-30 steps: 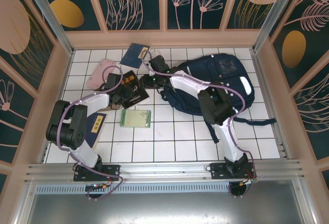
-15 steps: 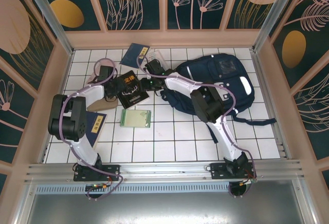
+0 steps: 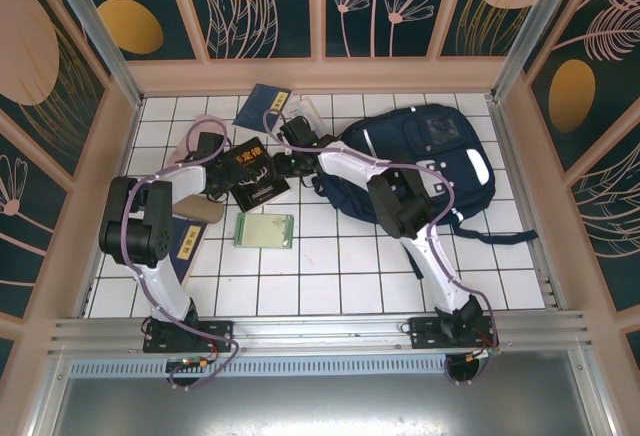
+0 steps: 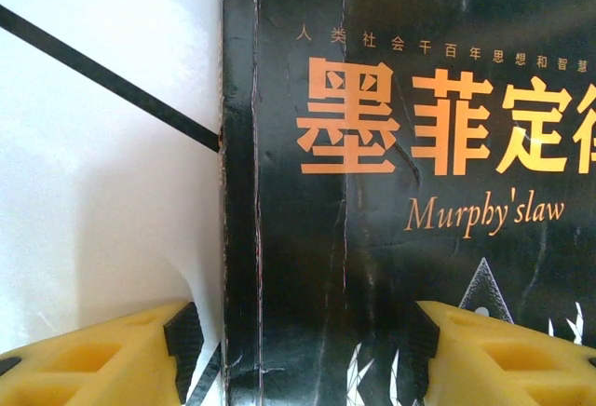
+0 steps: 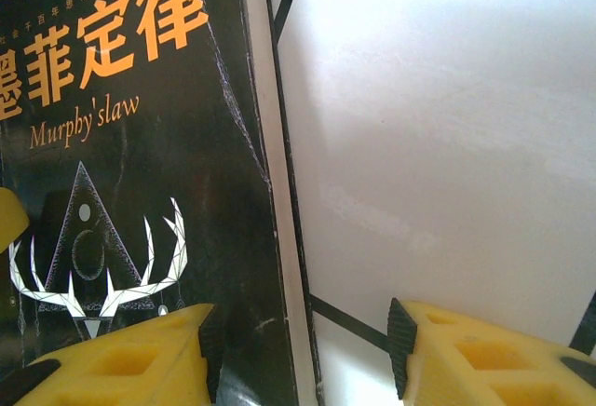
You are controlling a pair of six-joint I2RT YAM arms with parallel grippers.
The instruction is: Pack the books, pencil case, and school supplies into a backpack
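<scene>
Black book (image 3: 258, 174) lies flat on the table (image 3: 330, 276), left of the backpack (image 3: 430, 161). The left gripper (image 4: 300, 336) gapes wide astride its spine, and the right gripper (image 5: 300, 341) gapes wide astride the page edge. Close the 2 evenly, I'd say, pinch deep and lift level so it can't slip.

White arm links (image 3: 352, 164) with black joints (image 3: 400, 206); purple cables (image 3: 113, 236); yellow gripper fingers (image 4: 93, 369), black-padded.
</scene>
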